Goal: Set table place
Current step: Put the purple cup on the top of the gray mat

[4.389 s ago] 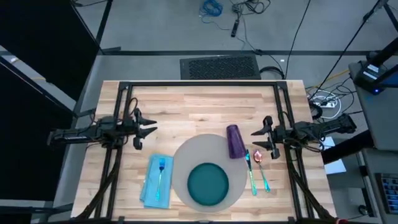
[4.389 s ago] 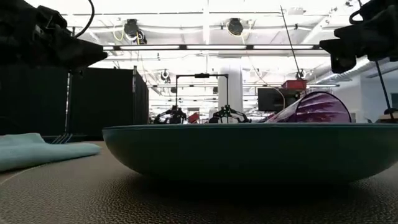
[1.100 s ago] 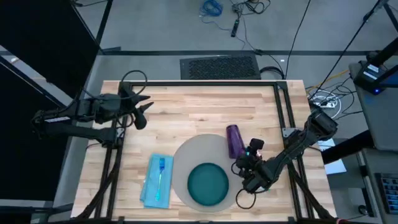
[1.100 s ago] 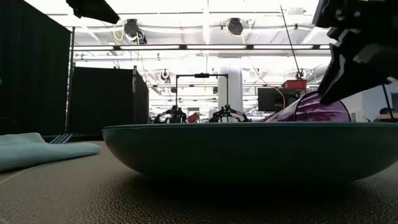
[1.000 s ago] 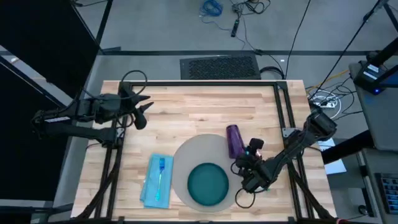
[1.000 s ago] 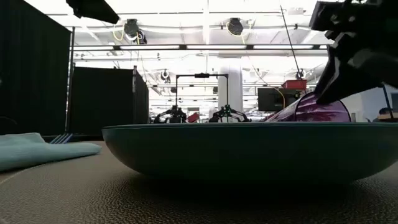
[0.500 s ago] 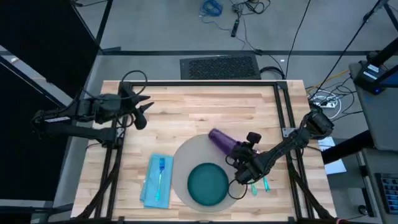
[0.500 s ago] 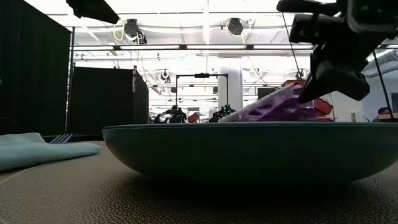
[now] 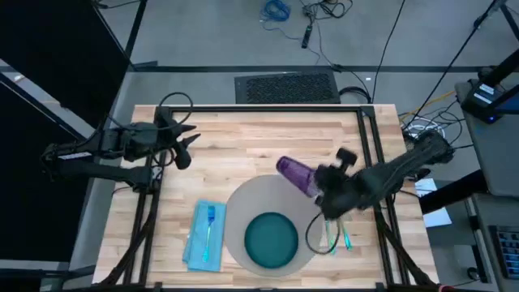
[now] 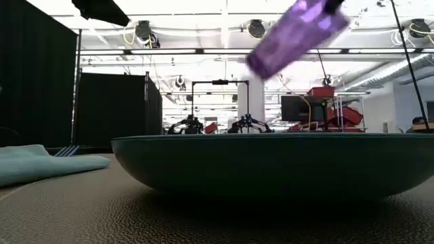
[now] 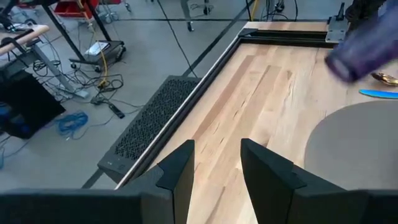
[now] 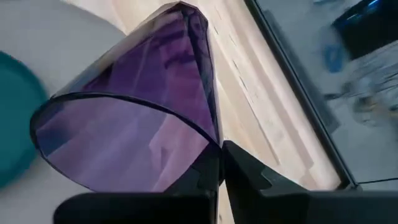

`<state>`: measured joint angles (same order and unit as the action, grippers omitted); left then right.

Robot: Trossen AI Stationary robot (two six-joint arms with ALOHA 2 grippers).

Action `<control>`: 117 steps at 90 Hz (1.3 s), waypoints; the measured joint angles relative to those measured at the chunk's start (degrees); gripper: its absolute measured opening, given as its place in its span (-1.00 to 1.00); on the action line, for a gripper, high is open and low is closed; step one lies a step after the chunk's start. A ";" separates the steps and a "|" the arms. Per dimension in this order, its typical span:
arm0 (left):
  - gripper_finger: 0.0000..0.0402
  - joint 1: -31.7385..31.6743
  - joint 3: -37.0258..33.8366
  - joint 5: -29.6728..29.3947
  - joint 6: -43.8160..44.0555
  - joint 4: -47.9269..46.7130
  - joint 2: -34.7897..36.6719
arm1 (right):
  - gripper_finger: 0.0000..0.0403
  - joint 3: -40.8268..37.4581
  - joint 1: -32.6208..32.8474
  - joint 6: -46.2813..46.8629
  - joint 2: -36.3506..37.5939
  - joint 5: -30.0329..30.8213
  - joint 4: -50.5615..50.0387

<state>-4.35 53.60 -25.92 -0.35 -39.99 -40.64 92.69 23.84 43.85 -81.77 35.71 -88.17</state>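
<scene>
A purple see-through cup (image 9: 293,173) hangs tilted in the air above the far right rim of the grey round place (image 9: 243,203); my right gripper (image 9: 319,189) is shut on it. The low view shows the cup (image 10: 298,30) high above the teal plate (image 10: 271,163), which rests on the place. Near the table's far left corner, my left gripper (image 9: 185,146) stands open over bare wood, its fingers (image 11: 180,171) holding nothing. My right gripper pinches the cup's wall at the rim of its open mouth (image 12: 213,142), one finger (image 12: 208,177) inside and one outside. The fingers come from the table's right. The cup is lifted clear and tilted, its closed end lower and pointing toward the far left.
A light blue napkin (image 9: 203,237) with a blue fork (image 9: 209,223) lies left of the place. A spoon and a knife with teal handles (image 9: 336,235) lie right of it, below my right arm. A black frame (image 9: 259,109) runs along the table's edges.
My right gripper has gone up and toward the table's far edge with the cup. The cup, which lay on its side on the far right part of the place, has swung its closed end toward the far left and been lifted clear of the table.
</scene>
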 joint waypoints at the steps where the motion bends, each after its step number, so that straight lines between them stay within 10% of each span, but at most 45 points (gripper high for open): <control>1: -0.42 -0.01 0.00 0.12 0.01 0.00 0.00 | -1.00 1.17 -0.71 -0.63 0.26 -0.83 -0.45; 38: -0.42 -0.01 0.00 1.87 0.04 0.48 -0.02 | -1.00 24.00 -38.96 -21.24 -2.19 -39.84 -2.02; 68: -0.42 -0.01 0.00 1.88 0.02 0.46 -0.02 | -1.00 23.37 -43.23 -30.72 -14.55 -56.59 -1.80; 117: -0.42 0.00 0.00 1.91 0.06 0.46 -0.26 | -1.00 10.27 -43.75 -32.21 -16.31 -55.38 -1.90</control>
<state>-4.35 53.60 -24.01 -0.30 -39.53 -40.91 102.96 -19.91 11.64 -98.08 -19.67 -90.06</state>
